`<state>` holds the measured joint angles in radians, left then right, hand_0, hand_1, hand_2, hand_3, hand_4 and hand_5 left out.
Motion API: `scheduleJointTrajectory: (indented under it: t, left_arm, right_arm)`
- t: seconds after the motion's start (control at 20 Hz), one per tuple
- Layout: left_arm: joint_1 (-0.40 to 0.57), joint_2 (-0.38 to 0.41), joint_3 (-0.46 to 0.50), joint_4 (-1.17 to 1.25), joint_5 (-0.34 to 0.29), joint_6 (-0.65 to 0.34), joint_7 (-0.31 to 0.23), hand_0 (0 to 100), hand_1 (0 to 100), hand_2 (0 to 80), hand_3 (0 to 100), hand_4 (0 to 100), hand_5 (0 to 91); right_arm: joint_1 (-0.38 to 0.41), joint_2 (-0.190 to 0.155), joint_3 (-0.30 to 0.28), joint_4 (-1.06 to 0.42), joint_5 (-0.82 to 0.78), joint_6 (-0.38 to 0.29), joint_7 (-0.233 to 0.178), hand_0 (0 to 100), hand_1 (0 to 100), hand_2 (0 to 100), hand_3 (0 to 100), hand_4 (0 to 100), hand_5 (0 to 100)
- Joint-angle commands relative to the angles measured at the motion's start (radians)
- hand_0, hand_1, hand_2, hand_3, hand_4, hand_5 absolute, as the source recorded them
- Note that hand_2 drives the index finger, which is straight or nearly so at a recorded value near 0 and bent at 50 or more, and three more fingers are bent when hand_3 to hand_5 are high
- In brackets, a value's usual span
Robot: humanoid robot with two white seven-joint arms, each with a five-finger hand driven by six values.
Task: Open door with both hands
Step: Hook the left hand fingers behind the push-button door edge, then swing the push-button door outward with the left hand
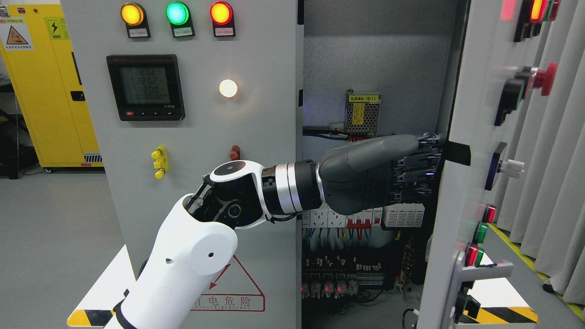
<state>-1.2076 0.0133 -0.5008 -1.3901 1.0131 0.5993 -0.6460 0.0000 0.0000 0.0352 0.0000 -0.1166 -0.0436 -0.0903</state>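
A grey electrical cabinet fills the view. Its left door (256, 137), with three lamps and a meter, is closed. Its right door (475, 114) stands swung far open, seen almost edge-on, with buttons and a handle (486, 270) on its outer face. My left arm comes in from the lower left and reaches across the opening. My left hand (413, 167), dark grey, is stretched out with its fingers (422, 161) against the inner edge of the right door, holding nothing. My right arm is out of view.
Inside the cabinet (365, 68) are a power supply (363, 112), breakers and wiring (356, 256). A yellow cabinet (45, 91) stands at the far left, a grey curtain (562, 183) at the right. Yellow-black hazard markings (502, 314) lie on the floor.
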Motion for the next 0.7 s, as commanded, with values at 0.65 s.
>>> scheduleJointTrajectory:
  t: [0.65]
  left_arm:
    - [-0.004,-0.177,-0.022,-0.053,-0.014,0.020,0.117,12,56,0.0,0,0,0.0]
  right_arm:
    - [0.031,0.003,0.002,0.020,0.000,-0.001,0.001,0,50,4,0,0,0]
